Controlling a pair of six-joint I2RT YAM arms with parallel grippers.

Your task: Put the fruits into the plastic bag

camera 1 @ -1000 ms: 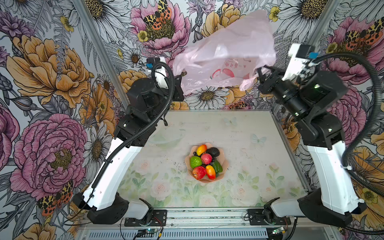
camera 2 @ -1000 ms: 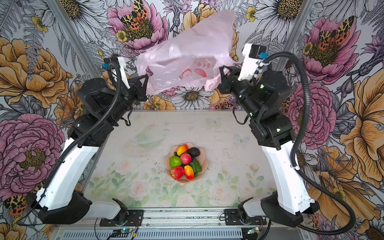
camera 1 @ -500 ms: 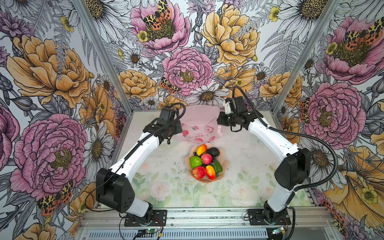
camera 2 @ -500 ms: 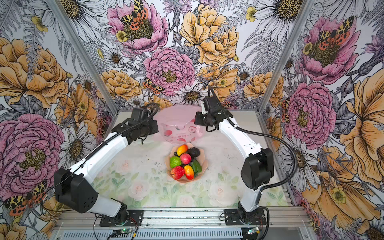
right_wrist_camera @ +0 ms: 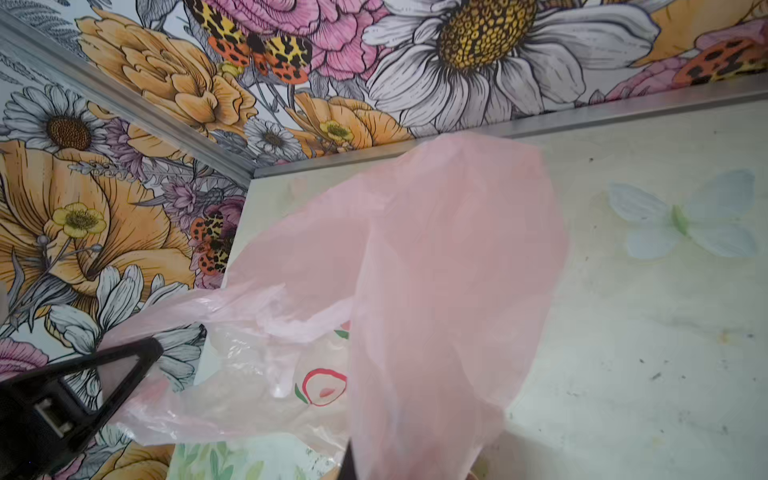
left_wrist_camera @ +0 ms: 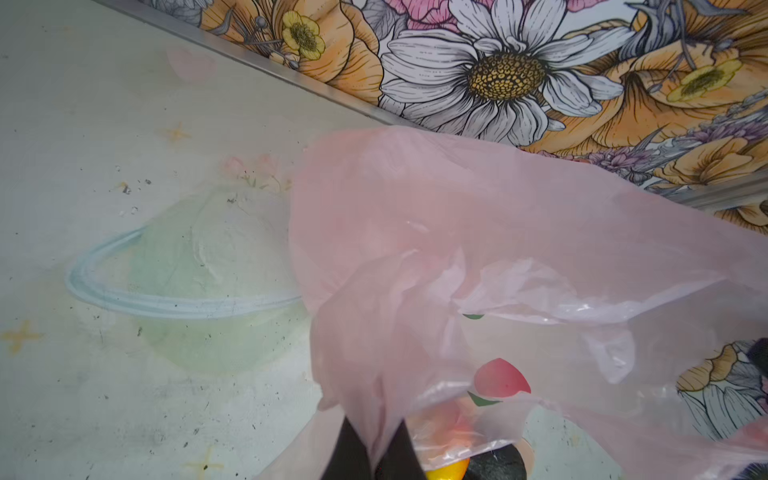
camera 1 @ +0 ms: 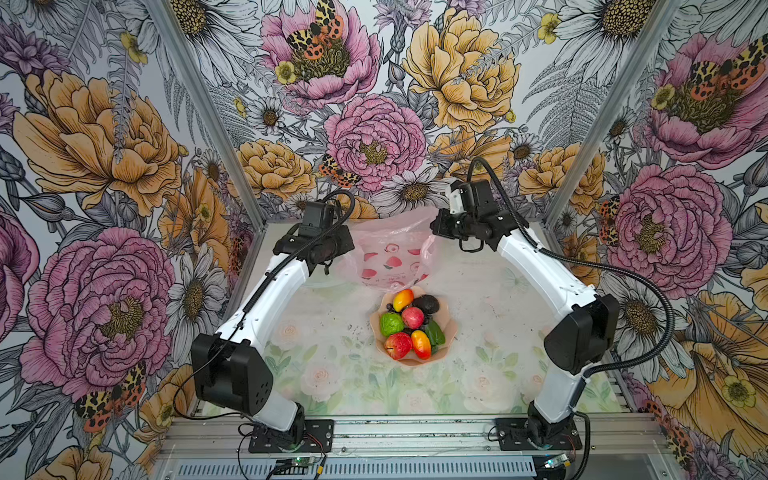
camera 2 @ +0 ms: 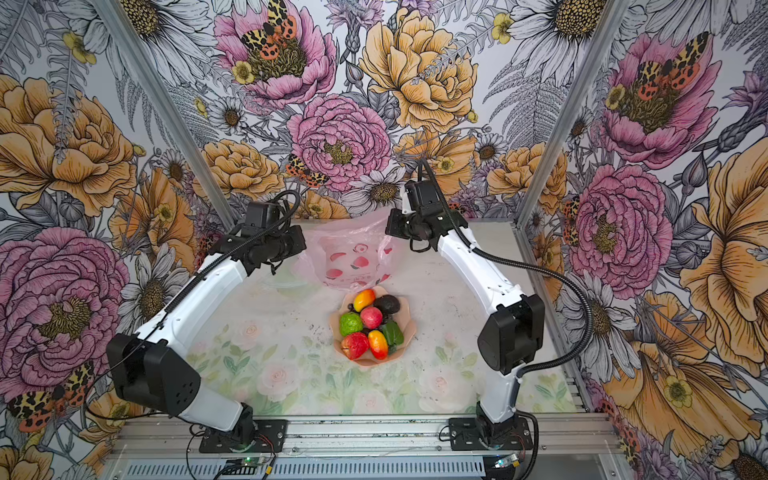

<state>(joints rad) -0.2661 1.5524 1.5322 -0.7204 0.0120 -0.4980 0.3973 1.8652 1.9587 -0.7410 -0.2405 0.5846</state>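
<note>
Presently my left tool [left_wrist_camera: 374, 449] and right tool [camera 1: 435, 227] clamp the plastic bag [camera 1: 390, 253], spread beside the bowl [camera 1: 453, 328]; next, I judge, one releases to fetch fruits [camera 1: 412, 318].

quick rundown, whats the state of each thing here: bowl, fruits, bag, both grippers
bowl: upright on the table, full
fruits: piled in the bowl, none in the bag yet
plastic bag: pinched at both sides, hanging spread just behind the bowl
left gripper: shut on the plastic bag
right gripper: shut on the plastic bag
</note>
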